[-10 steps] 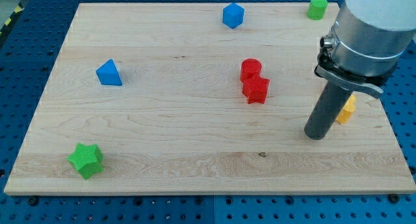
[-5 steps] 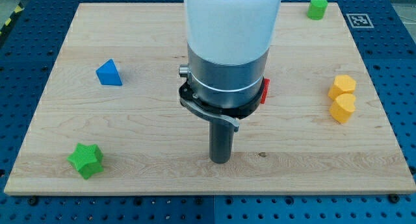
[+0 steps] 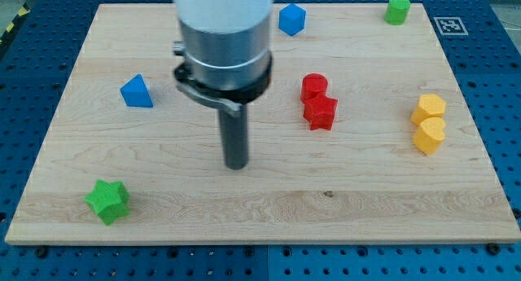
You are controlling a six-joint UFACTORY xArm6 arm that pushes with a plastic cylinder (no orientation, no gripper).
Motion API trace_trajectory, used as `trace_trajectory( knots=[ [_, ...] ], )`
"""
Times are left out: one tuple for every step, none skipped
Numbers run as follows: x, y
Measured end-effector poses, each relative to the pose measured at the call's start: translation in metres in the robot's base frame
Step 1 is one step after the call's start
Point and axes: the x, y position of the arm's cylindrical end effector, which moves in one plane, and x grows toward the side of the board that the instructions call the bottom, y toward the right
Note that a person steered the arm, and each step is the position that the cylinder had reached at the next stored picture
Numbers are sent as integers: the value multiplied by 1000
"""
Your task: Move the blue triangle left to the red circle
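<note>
The blue triangle (image 3: 137, 92) lies on the wooden board (image 3: 163, 208) at the view's left. The red circle (image 3: 314, 86) sits right of centre, touching a red star-shaped block (image 3: 321, 112) just below it. My tip (image 3: 236, 165) rests on the board between them, below and to the right of the blue triangle and to the left of and below the red circle. It touches no block.
A blue hexagon-like block (image 3: 291, 19) sits at the top centre. A green cylinder (image 3: 397, 10) is at the top right. Two yellow blocks (image 3: 428, 108) (image 3: 429, 136) touch at the right edge. A green star (image 3: 107, 201) lies at the bottom left.
My tip has swept from the view's right side leftward across the board, then slightly up, to left of centre. No block has moved.
</note>
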Motion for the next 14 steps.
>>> trace_trajectory(
  knots=[
    [-6,-43],
    [-26,-90],
    [-47,-143],
    [-79,-175],
    [-94,-181],
    [-111,-170],
    [-127,-147],
    [-103,-145],
    [-88,-159],
    [-84,-154],
    [-84,-139],
    [-84,-134],
    [-84,-127],
    [-84,-125]
  ],
)
